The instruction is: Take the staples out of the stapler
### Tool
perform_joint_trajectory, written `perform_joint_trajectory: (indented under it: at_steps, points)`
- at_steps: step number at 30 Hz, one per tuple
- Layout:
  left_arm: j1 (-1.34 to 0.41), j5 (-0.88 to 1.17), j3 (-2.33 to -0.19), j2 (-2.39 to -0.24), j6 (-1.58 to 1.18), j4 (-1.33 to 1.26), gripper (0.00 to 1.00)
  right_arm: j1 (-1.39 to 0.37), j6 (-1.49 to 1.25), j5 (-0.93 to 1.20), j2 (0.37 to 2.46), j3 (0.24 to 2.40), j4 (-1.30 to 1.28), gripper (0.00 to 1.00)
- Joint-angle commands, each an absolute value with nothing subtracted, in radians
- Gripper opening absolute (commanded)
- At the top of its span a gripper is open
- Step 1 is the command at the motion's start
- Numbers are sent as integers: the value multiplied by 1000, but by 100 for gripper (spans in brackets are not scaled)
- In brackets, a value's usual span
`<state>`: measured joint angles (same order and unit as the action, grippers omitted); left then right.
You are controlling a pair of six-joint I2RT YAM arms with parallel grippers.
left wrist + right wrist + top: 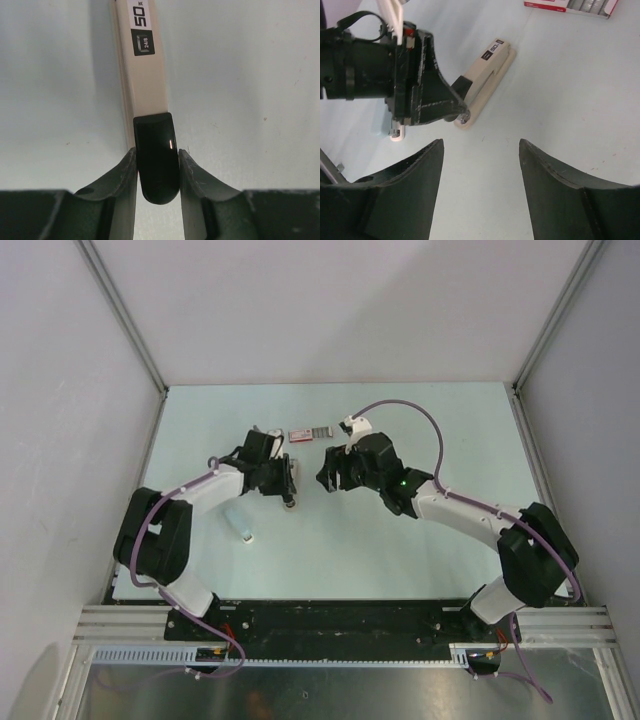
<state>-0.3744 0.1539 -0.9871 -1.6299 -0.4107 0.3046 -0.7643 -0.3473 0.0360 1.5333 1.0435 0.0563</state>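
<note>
On table centre: stapler (487,67) lies flat, black front cap nearest.
Left gripper (157,152): clamped on that cap.
Right gripper (481,145): wide, empty, nearby.
Handling: rigid, light, smooth plastic, probably slippery; grip across the sides.
Staple box (570,6): beyond, apart.

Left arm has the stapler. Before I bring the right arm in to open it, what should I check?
1. Grip: left fingers clamp the black end of the stapler: ok.
2. Approach: right fingers open, empty: ok.
3. Stapler resting on the table: ok.
4. Stapler opened: not ok, looks closed.
5. Staples inside: cannot tell.
6. Staple box clear of both arms: ok.
</note>
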Motion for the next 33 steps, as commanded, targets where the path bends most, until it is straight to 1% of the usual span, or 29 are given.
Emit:
perform_joint_trajectory:
  at_steps: [1,6,11,13,15,16,17,19,24,26,29,33]
  points:
    - [-395,195,-956,-1583,-436,282,34,-748,-371,48,1568,1045,80,66]
    - [-415,225,-947,-1564,-424,280,52,-744,-404,33,1603,1046,76,66]
    - [-433,294,-967,-1562,-428,273,64,-749,-432,21,1619,1046,87,67]
    - [-433,309,-982,-1548,-425,275,73,-750,-442,15,1626,1051,82,69]
    - [-421,310,-1001,-1522,-417,282,88,-755,-449,4,1635,1062,65,71]
    - [-405,312,-1014,-1507,-411,290,94,-759,-452,-13,1638,1068,57,72]
    - [-382,318,-1026,-1495,-403,297,97,-763,-456,-28,1641,1074,49,72]
    - [-317,343,-1051,-1475,-396,314,99,-777,-462,-55,1645,1085,37,72]
    - [-126,436,-1096,-1459,-360,385,100,-821,-465,-110,1665,1126,17,72]
    - [-82,438,-1096,-1445,-320,413,99,-845,-463,-131,1699,1174,-11,71]
    - [-56,350,-1073,-1385,-240,436,99,-894,-457,-185,1787,1293,-78,69]
    - [-52,163,-1031,-1282,-137,438,99,-938,-461,-254,1946,1482,-196,68]
